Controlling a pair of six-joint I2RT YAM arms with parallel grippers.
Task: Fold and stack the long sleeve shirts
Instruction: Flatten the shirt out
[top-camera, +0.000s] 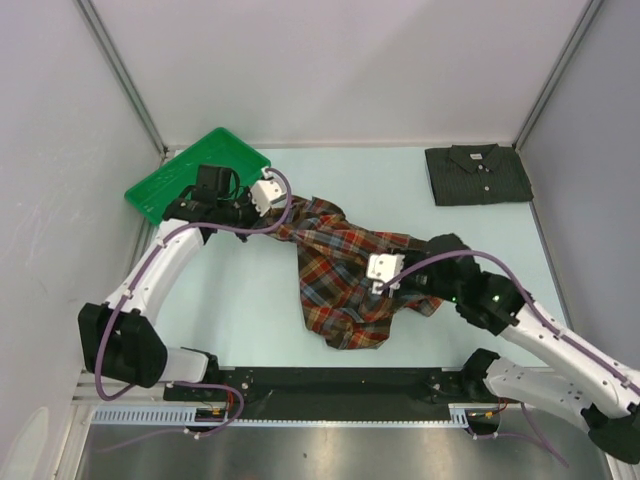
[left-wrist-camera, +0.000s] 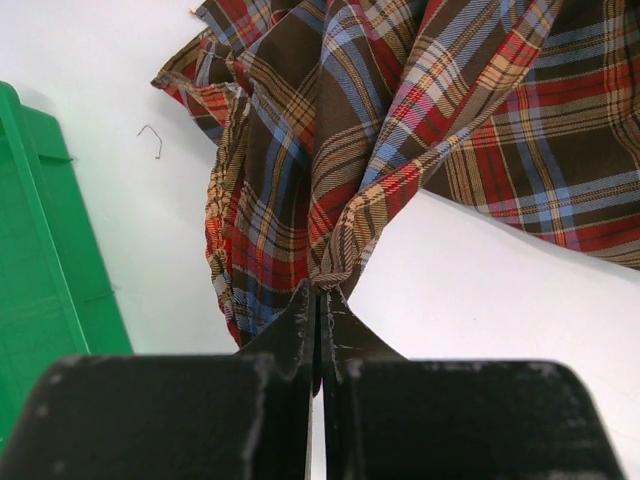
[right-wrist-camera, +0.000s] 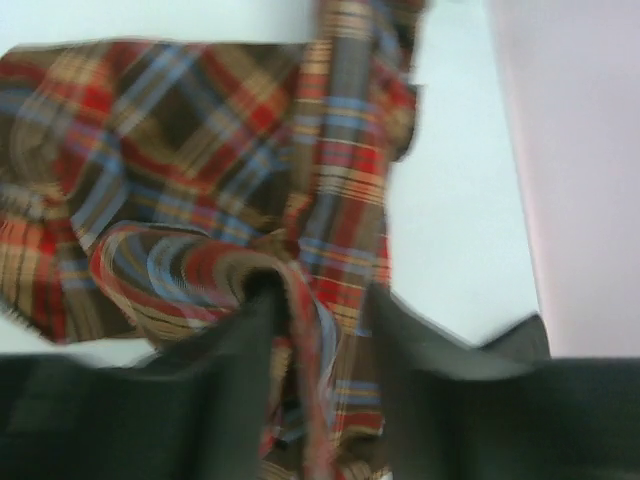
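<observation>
Plaid shirt (top-camera: 340, 280), mid-desk, is clenched by L gripper (left-wrist-camera: 318, 296); fold straddled by R gripper (right-wrist-camera: 320, 300), grip can't be told.

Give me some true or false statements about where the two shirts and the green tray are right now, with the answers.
The plain charcoal grey button-up shirt lies folded in the far right corner. True.
The red, brown and navy plaid shirt is folded flat. False: it is bunched up.
The left gripper has its jaws shut on plaid cloth. True.
The green plastic tray holds the grey shirt. False: they sit at opposite far corners.
</observation>
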